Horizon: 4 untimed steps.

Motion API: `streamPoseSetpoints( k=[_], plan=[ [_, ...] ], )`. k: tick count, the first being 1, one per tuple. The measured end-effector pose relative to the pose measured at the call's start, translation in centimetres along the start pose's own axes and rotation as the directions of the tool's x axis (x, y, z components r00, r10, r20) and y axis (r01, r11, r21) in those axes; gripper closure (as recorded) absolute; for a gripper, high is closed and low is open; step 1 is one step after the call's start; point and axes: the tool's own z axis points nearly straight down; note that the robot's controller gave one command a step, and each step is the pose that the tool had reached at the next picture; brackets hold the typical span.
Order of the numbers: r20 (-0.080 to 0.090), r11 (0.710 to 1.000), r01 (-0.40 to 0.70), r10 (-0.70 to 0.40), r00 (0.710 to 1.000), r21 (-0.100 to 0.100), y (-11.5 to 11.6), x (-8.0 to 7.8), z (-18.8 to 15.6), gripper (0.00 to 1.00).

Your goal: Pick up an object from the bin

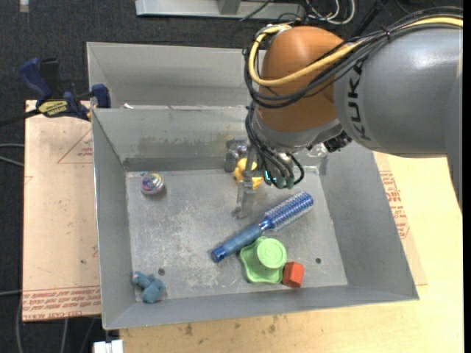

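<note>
While the arm reaches in from the right, items run front to back as follows. Nearest the front wall of the grey bin (110,219), at the view-left corner, lies a small blue lump (149,287), well apart from the rest. Toward front-right sits an orange-red block (293,273), touching a light green round-topped piece (263,260) just to its left. Behind these, and touching the green piece, a blue brush (261,226) lies diagonally on the floor: handle end pointing front-left, bristle end back-right.

Just behind the brush's mid-length, the gripper (244,197) hangs under the arm's orange cover w/ cables, low over bare floor near the back wall. The brush is near it and lies free on the floor. Whether the gripper is open or closed: can't tell. A small yellow bit (243,169) shows at the tool; can't tell if it is a bin item or part of the robot.

Far back at view-left, a small round purple-and-silver item (152,184) sits alone near the back wall.
</note>
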Motion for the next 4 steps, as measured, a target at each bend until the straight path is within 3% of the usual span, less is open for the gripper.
streamPoseSetpoints(
  k=[1, 2, 3, 4],
  plan=[
    [0.001, 0.971, 0.238, -0.238, 0.971, 0.0, -4.8, 4.9, 14.6, 0.0],
    [0.012, 0.969, 0.247, -0.247, 0.969, 0.002, -3.7, 3.7, 11.1, 0.0],
    [0.009, 0.972, 0.235, -0.235, 0.972, 0.001, -4.2, 3.5, 10.7, 0.0],
    [0.008, 0.933, 0.361, -0.361, 0.933, 0.001, -3.5, 1.6, 14.3, 0.0]
  ],
)
